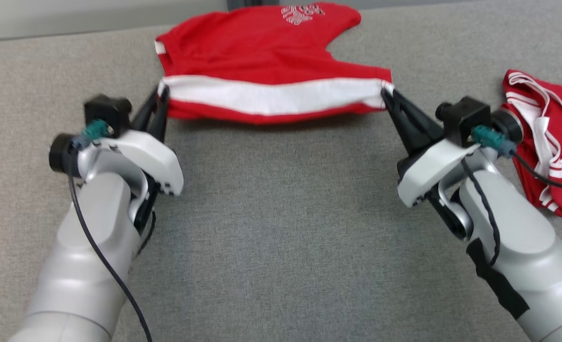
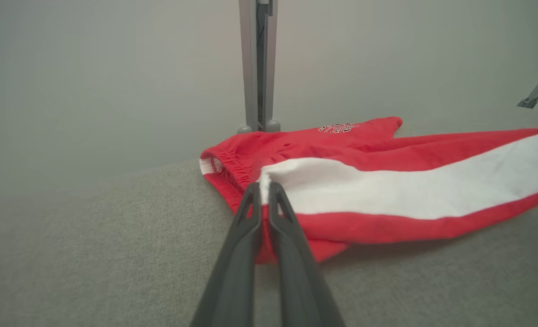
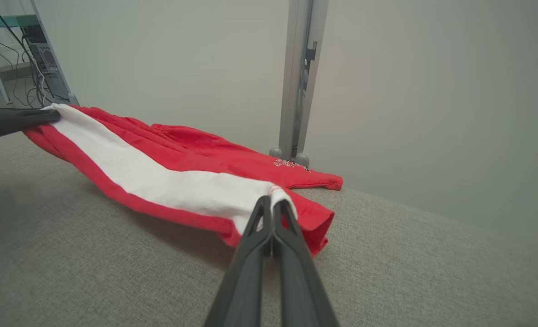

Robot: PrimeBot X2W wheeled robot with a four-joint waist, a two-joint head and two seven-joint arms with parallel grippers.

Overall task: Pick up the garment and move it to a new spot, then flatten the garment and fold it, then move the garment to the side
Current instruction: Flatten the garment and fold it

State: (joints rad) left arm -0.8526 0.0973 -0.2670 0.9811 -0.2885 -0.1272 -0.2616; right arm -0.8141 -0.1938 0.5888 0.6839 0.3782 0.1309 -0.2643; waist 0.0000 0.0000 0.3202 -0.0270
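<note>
Far left, the left gripper (image 1: 162, 92) has its two dark fingers pressed together, pinching the waistband end of the red shorts (image 1: 262, 47); the left wrist view shows the fingertips (image 2: 256, 200) nipping the corner where the white side stripe (image 1: 271, 95) begins. The shorts sit at the far middle of the grey cloth-covered table (image 1: 281, 213). Their long axis runs left to right across the head view, with the elastic waistband at the robot's left and the two leg ends at its right. The near striped edge is pulled taut and raised, with a shadow beneath it. The far leg lies flat and carries one white printed logo (image 1: 302, 13). At the stripe's other end the right gripper (image 1: 388, 92) is clamped on the hem corner. Past it, near the right edge, a second red-and-white garment (image 1: 547, 137) lies folded. The count is two garments and two grippers, both gripping the same shorts.
</note>
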